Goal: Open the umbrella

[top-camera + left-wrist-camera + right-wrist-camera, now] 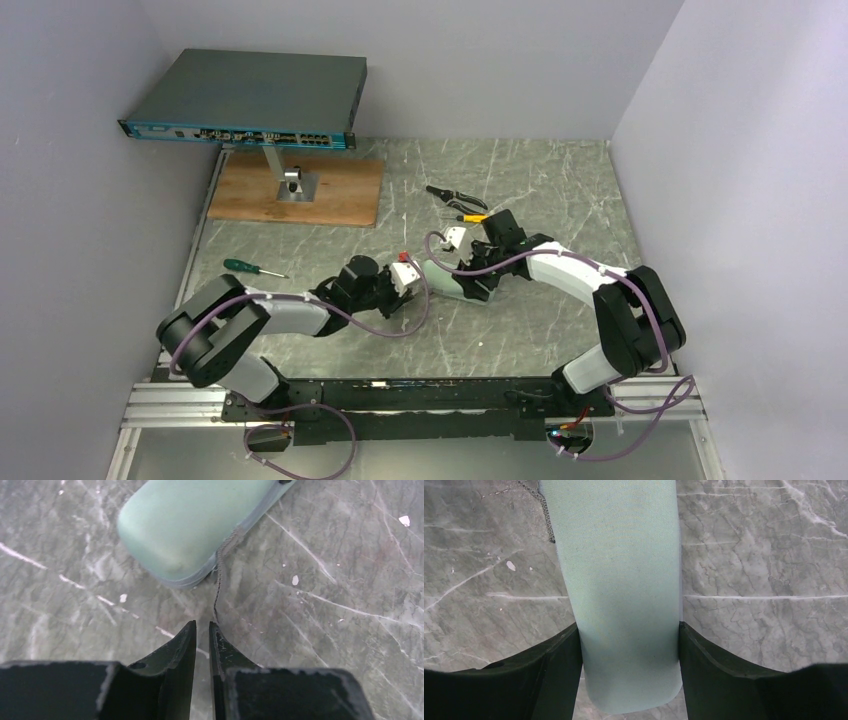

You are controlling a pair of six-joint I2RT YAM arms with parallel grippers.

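Right wrist: right pincer around pale-green case.

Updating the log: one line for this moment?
right gripper: clamped across pale green oval fabric case | left gripper: nearly shut at end of thin grey cord, grip unclear | umbrella: not visible

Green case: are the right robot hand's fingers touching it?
Touching. The right wrist view shows the right gripper clamped on the pale green case, its black fingers pressed against both sides with no gap.
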